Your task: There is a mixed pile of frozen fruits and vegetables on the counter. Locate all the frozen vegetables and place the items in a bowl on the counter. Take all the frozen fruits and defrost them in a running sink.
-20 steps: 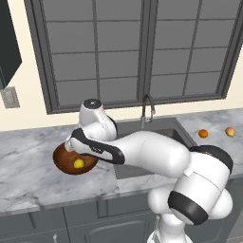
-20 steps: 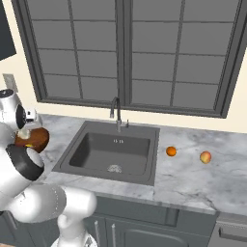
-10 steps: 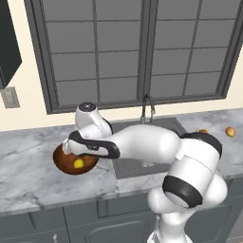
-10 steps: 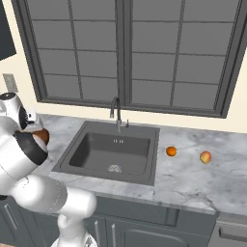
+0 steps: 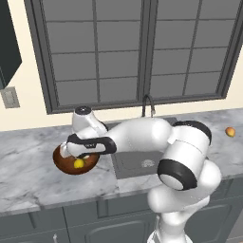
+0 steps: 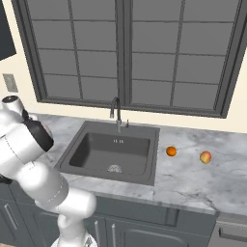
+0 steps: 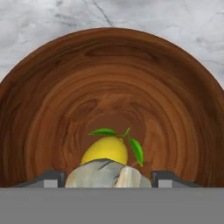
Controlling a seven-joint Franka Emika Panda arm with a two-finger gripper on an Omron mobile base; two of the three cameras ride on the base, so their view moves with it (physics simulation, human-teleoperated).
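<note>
The glossy ringed wooden bowl [image 7: 57, 100] holds a smooth yellow leafed piece [image 7: 105, 150]; a lumpy whitish piece [image 7: 105, 175] is clamped by the pincer [image 7: 107, 178].

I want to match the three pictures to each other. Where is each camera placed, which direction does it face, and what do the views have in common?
Left base view: behind the arm on its left, facing forward and down at the counter, the bowl and the sink; the white arm crosses from the lower right.
Right base view: behind on the right, facing the sink, the orange ball and the peach-like ball; the arm shows at the lower left.
Hand view: on the hand, looking down into the bowl at the yellow piece; the whitish lump sits between the gripper tips.
Shared: sink, bowl.
</note>
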